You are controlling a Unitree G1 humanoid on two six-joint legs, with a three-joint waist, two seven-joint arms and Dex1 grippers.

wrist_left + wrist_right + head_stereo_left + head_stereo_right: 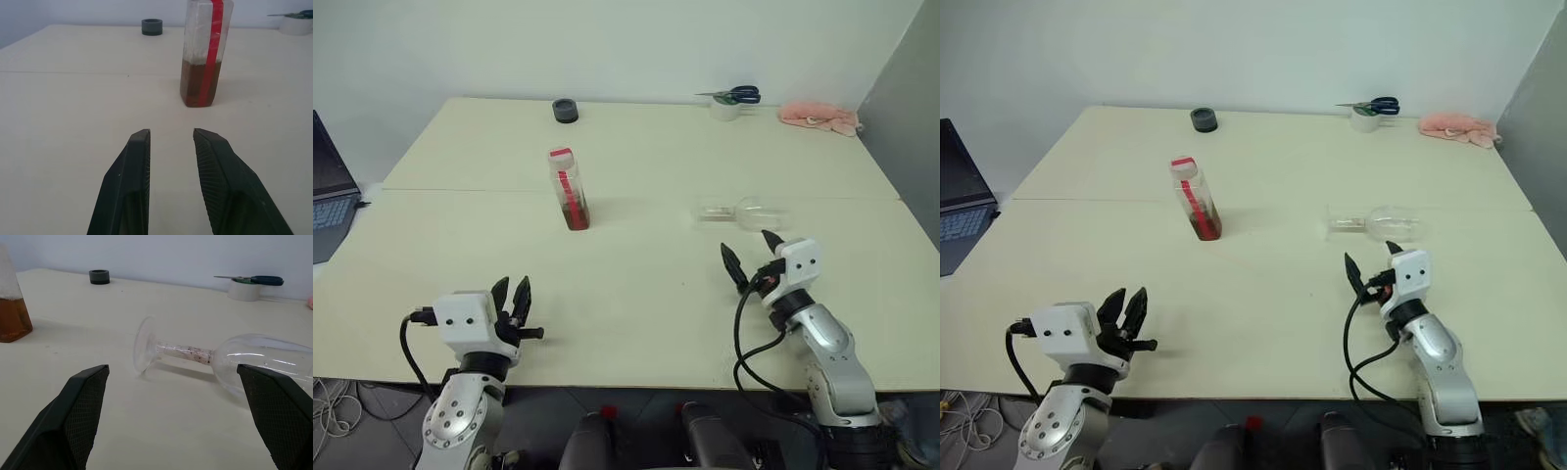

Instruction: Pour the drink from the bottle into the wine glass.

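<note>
The bottle [570, 191] stands upright in the middle of the table [636, 294], capped in red and white, with the reddish-brown drink [198, 83] filling its lower part. The wine glass [744, 211] lies on its side to the right, foot toward the bottle. My right gripper [748, 245] is open just short of the glass, its fingers spread either side of the stem [186, 351] without touching it. My left gripper [512, 284] hovers near the table's front edge, well short of the bottle, partly open with nothing between its fingers [139, 147].
A black ring [565, 111] sits at the table's far edge. Blue-handled scissors [736, 95] rest on a white tape roll [724, 110] at the back right, beside a pink cloth [818, 116]. A laptop [328, 191] stands off the table's left side.
</note>
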